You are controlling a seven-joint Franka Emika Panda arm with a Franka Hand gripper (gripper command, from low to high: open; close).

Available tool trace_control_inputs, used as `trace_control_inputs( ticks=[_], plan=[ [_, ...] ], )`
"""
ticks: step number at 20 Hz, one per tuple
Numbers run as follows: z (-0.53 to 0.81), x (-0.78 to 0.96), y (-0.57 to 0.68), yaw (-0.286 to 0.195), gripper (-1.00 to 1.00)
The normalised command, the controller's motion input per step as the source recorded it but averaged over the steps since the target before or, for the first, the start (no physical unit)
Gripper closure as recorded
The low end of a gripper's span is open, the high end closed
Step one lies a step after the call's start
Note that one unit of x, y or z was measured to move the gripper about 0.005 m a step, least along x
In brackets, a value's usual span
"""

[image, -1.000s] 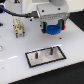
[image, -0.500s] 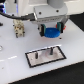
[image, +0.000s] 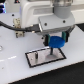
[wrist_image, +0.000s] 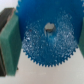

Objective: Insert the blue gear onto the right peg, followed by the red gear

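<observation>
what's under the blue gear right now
In the exterior view the blue gear hangs in the gripper over the grey plate, near its right end. The right peg is not discernible. In the wrist view the gear covers what is below.

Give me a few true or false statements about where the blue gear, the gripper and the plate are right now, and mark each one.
1. The gripper is holding the blue gear. True.
2. The blue gear lies flat on the white table. False: it is held in the air above the grey plate.
3. In the wrist view the blue gear fills most of the picture, with a hole at its centre. True.
4. The grey plate has a red border. False: its border is black.
5. The red gear is already on a peg of the plate. False: no red gear shows on the plate in either view.
</observation>
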Motion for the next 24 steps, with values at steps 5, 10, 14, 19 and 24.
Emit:
trace_control_inputs(
  ticks=[5, 10, 14, 19, 24],
  plan=[
    [0.05, 0.35, -0.22, 0.000, 1.00],
    [0.38, 0.47, -0.18, 0.000, 1.00],
    [0.27, 0.57, -0.11, 0.000, 1.00],
    [0.10, 0.54, -0.16, 0.000, 1.00],
    [-0.01, 0.53, -0.23, 0.000, 1.00]
  ],
)
